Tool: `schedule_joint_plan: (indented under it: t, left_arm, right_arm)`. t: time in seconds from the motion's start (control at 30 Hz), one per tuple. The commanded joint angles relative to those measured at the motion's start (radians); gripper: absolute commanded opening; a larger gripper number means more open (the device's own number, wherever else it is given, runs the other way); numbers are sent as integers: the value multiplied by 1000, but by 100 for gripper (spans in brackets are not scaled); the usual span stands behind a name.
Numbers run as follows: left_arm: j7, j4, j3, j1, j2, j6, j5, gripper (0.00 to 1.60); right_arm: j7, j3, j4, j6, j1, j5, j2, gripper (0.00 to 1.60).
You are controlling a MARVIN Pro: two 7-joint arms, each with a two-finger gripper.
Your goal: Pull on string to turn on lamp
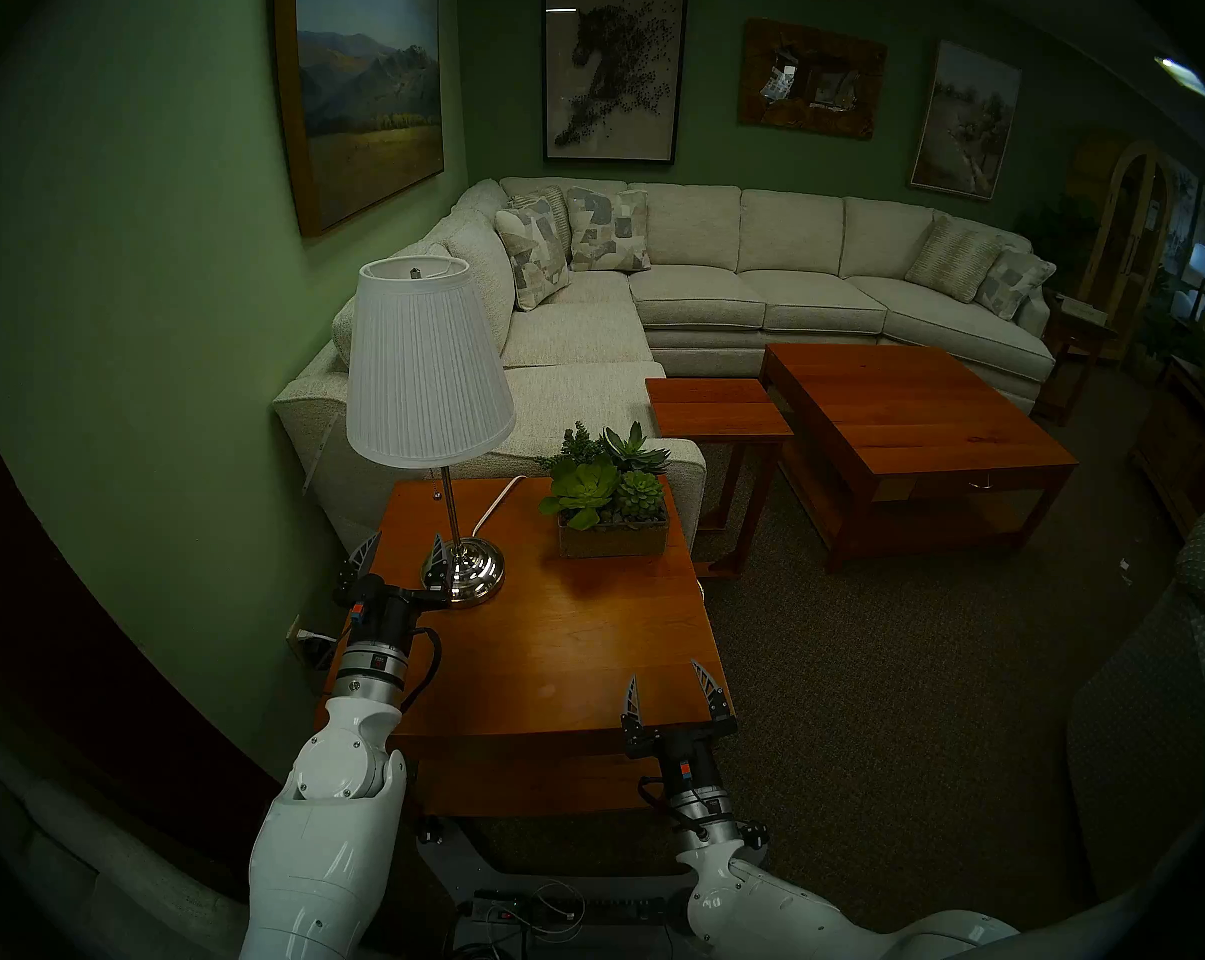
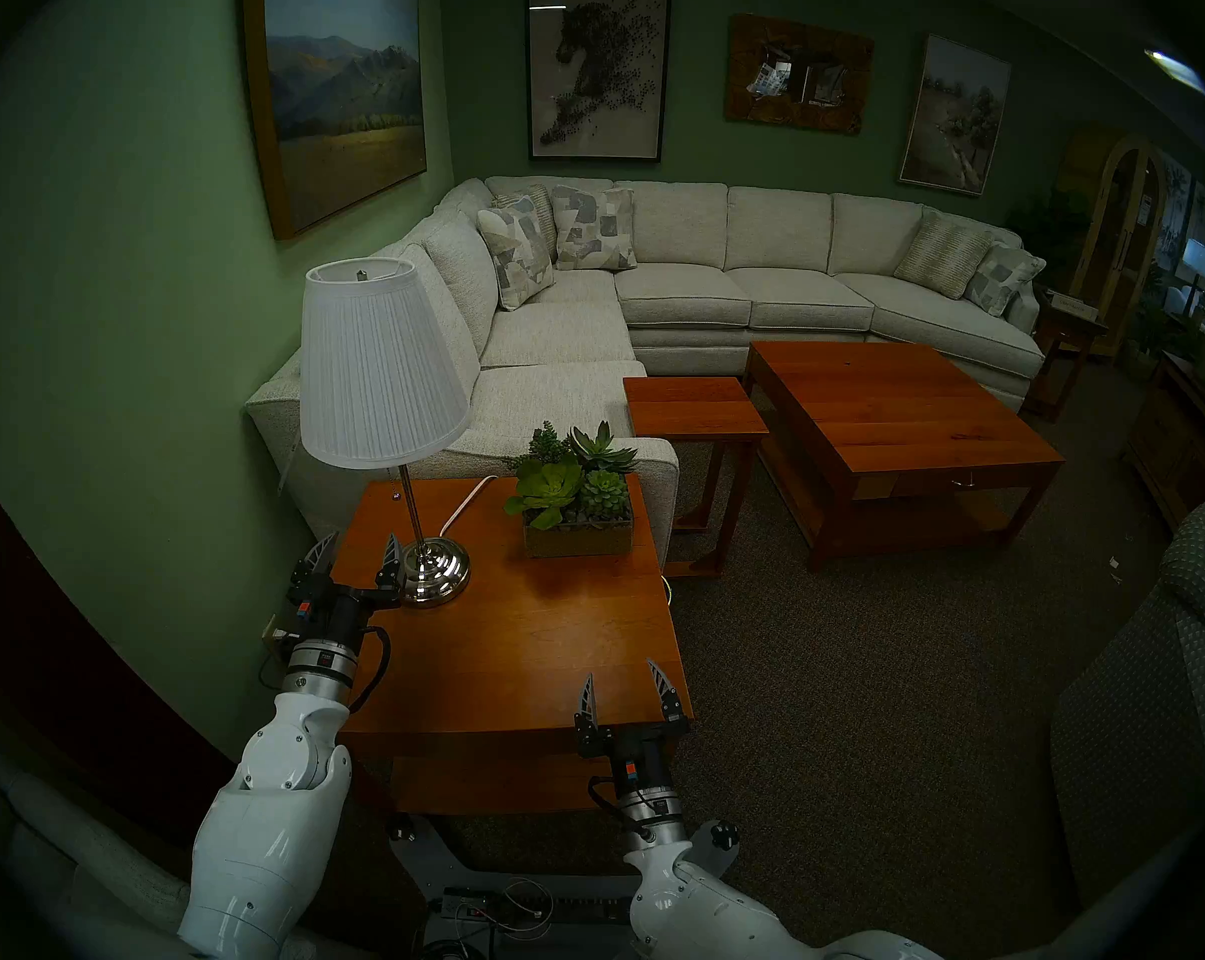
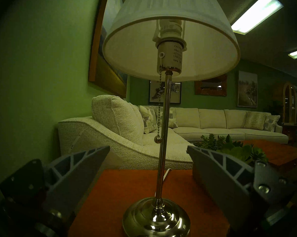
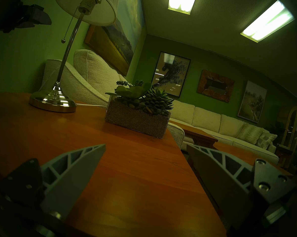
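My left gripper (image 1: 405, 546) hangs with its fingers spread wide and nothing between them, well above the near left part of the wooden side table (image 1: 572, 633), just in front of the lamp (image 1: 427, 363). Its right finger is higher than the lamp's chrome base (image 1: 471, 569) and does not touch it. The lamp stands upright at the table's far left, its white pleated shade (image 3: 170, 34) unlit. The beaded pull chain (image 3: 159, 111) drops from the socket under the shade and hangs just left of the slim chrome pole (image 3: 164, 129), ending in a small round bead (image 3: 157, 138) above and beyond my left fingertips, clear of them. My right gripper (image 1: 676, 699) is also spread and empty, held at the table's near right corner, well apart from the lamp. A glass planter of succulents (image 1: 610, 508) sits to the right of the lamp, with the white power cord (image 1: 495, 505) trailing off the far edge between them.
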Motion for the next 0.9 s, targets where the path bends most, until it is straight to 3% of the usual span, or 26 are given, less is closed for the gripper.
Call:
schedule_joint_plan:
  t: [0.0,0.87]
  left_arm:
    - [13,5,0,-106,0,2,2,160]
    - [76,131,22,-276,7,28,48,160]
  right_arm:
    - [-10,4,-17,1,15,-6,-3,160]
    - [-7,10,-15,-2,16,-12,-1,160]
